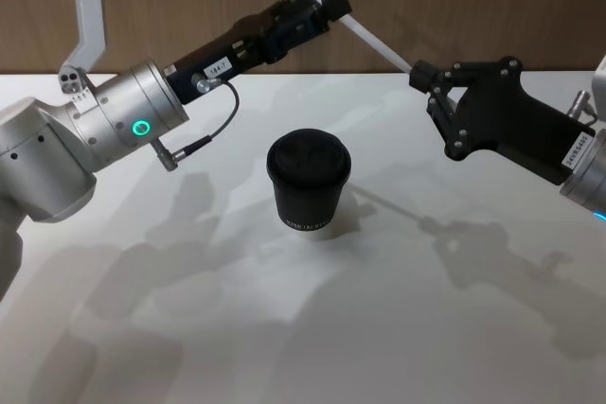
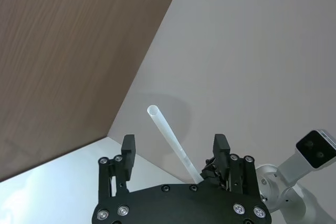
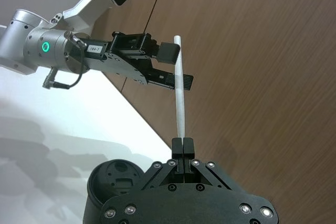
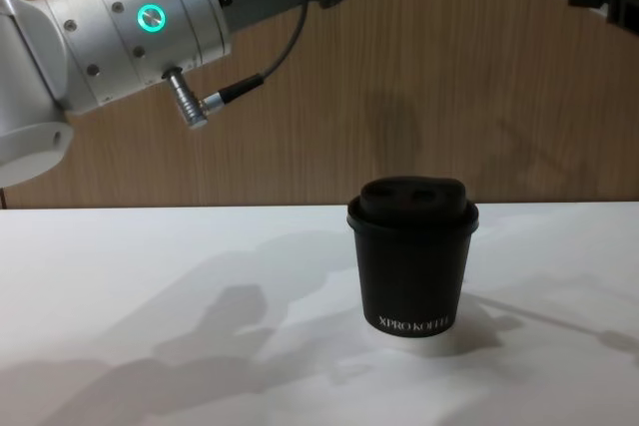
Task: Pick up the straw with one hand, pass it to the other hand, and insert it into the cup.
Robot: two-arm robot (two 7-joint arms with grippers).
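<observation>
The white straw point(image 1: 355, 26) hangs slanted in the air above and behind the cup, also seen as the straw point(image 3: 179, 95). My right gripper point(image 1: 419, 74) is shut on its lower end, the right gripper point(image 3: 182, 144) pinching it at the fingertips. My left gripper point(image 1: 327, 10), on the silver wrist with the green ring, straddles the straw's upper part. The left gripper point(image 2: 174, 148) is open, with the straw point(image 2: 167, 134) between its fingers, close to one of them. The black lidded cup point(image 1: 309, 180) stands upright mid-table, well below both grippers.
A grey cable with a metal plug point(image 1: 194, 146) loops from the left wrist. A brown wood wall point(image 4: 419, 87) runs behind the white table point(image 1: 312, 328). Arm shadows lie around the cup.
</observation>
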